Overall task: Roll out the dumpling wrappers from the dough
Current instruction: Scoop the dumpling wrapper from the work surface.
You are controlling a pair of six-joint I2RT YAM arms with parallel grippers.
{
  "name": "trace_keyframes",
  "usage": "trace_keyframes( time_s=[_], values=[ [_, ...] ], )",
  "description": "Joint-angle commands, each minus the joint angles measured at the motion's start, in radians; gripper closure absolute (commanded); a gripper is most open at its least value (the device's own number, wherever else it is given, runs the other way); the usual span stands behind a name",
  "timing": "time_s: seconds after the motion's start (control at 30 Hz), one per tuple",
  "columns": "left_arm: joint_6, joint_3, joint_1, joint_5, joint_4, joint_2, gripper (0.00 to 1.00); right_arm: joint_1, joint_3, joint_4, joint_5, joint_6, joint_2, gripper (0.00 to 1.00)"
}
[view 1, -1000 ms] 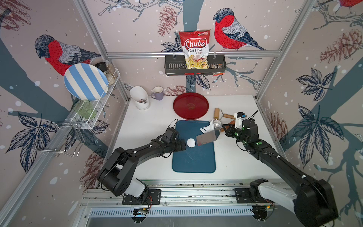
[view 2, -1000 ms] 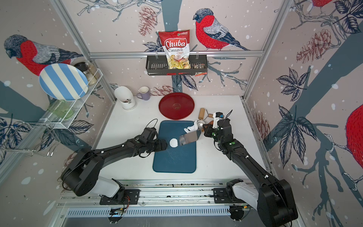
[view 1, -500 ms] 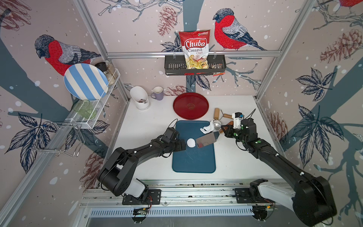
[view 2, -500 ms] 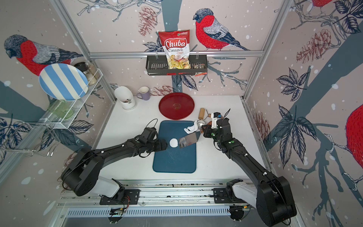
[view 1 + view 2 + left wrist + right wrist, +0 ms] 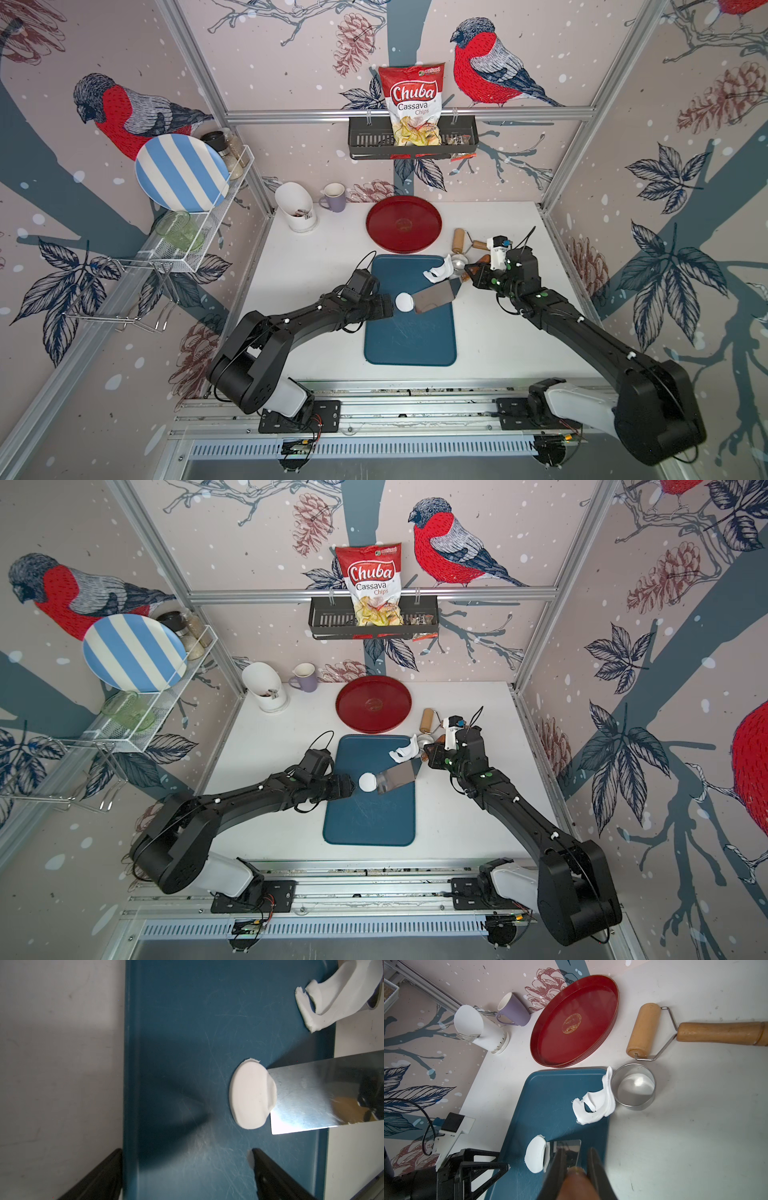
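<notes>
- Between the right claw's point(image 5: 577, 1154) fingers, closed tight on it, sits the brown wooden handle of a spatula point(image 5: 434, 296). Its flat, shiny steel blade reaches from the board's right edge toward the middle.
- At the blade's straight front edge lies the wrapper point(image 5: 249, 1095), a thin, matte white disc on the blue board point(image 5: 409, 340). The side nearest the blade rides up over the steel, and the rest lies flat. Being round, it has no long axis; a small ragged nick shows on its rim.
- Left of the wrapper is bare, scratched board, then the left claw point(image 5: 186, 1150), spread wide and holding nothing. One finger is over the board and the other is at its left edge.
- Nearer the robot, half the board is open.
- At the far right corner the dough point(image 5: 593, 1105) is a crumpled, torn strip. It overhangs the board's edge and leans on a steel ring point(image 5: 633, 1086).
- Beyond the ring, a wooden roller point(image 5: 643, 1030) and a red round tray point(image 5: 403, 224) rest on the white surface point(image 5: 311, 257).
</notes>
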Motion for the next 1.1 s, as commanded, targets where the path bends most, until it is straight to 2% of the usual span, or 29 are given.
trace_keyframes(
  time_s=[0.0,0.77,1.07],
  values=[
    [-0.007,0.008,-0.002,-0.009,0.017,-0.005,0.05,0.000,0.005,0.022,-0.014,-0.030,0.010,1.00],
    [-0.014,0.005,-0.002,-0.015,0.017,-0.004,0.05,-0.001,0.017,0.083,-0.115,-0.043,0.010,1.00],
    [-0.015,0.003,-0.003,-0.015,0.019,-0.005,0.05,-0.001,0.019,0.052,-0.076,-0.044,-0.028,1.00]
  ],
)
